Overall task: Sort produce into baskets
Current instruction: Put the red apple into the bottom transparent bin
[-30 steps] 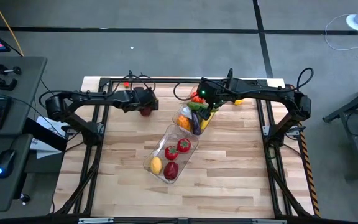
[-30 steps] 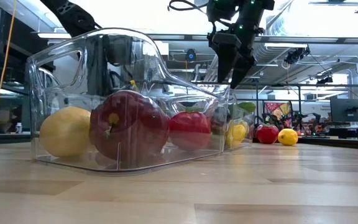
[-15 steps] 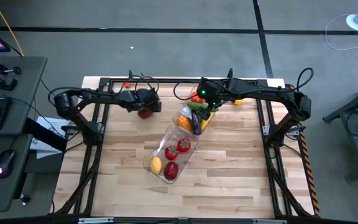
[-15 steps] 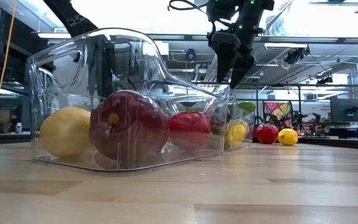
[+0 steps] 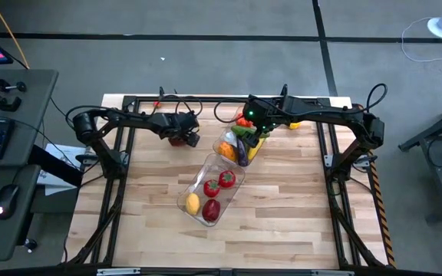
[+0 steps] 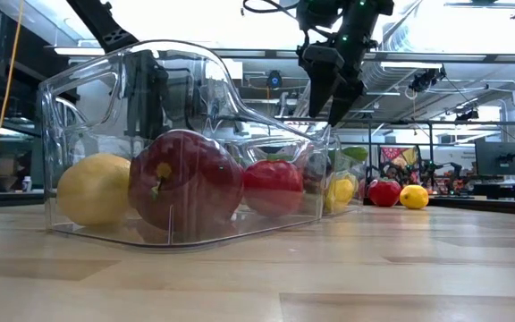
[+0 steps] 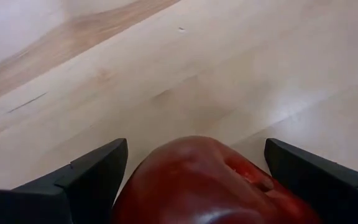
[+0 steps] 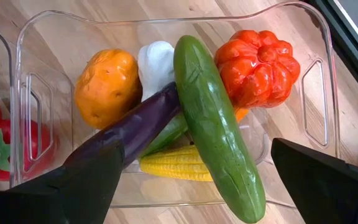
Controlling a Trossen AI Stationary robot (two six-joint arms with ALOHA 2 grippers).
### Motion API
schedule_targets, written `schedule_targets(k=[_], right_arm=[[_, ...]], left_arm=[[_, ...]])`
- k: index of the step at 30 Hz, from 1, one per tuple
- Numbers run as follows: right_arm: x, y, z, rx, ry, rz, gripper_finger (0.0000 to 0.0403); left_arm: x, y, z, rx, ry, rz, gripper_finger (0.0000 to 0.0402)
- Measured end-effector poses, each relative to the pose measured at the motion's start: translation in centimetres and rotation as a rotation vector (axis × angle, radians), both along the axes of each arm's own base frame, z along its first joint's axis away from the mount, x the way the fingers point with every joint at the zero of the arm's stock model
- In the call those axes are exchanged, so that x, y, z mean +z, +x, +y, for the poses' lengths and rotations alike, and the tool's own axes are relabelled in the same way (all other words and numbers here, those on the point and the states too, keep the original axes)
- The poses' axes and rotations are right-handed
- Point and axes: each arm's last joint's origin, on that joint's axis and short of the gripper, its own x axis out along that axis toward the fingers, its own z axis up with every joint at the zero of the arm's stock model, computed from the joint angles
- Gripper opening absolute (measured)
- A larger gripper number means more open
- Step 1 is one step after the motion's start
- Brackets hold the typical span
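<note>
Baskets: far basket [image 8: 319,93] with cucumber [image 8: 213,124], eggplant [image 8: 129,134], left pincer [image 7: 191,180] gripping red apple [image 7: 204,183], right pincer [image 8: 191,186] spread

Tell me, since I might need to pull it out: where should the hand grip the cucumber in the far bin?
Probably mid-length, from straight above. The cucumber lies on top of the pile, slanted across the eggplant, so its long sides are free. The open right hand hovers over that bin.
</note>
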Motion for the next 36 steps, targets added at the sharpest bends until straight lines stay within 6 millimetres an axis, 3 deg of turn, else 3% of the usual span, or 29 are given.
schedule_targets(k=[14,21,24,29,36], right_arm=[[0.0,0.1,0.0,-0.009,0.002,-0.009,0.0399],[0.1,0.2,-0.1,-0.010,-0.003,-0.022,0.0399],[0.1,0.2,-0.1,-0.008,-0.004,-0.025,0.0399],[0.1,0.1,-0.1,0.000,-0.006,-0.013,0.0399],[-0.4,-1.1,0.1,0.038,-0.014,0.142,0.0399]], left_arm=[[-0.1,-0.1,-0.1,-0.027,-0.020,0.012,0.0363],[1.1,0.4,0.2,-0.062,-0.045,0.047,0.0330],[2.6,0.5,0.5,-0.115,-0.056,0.076,0.0328],[7.4,0.8,1.3,-0.184,0.031,-0.008,0.0337],[14.4,-0.3,0.0,-0.304,0.098,-0.328,0.0338]])
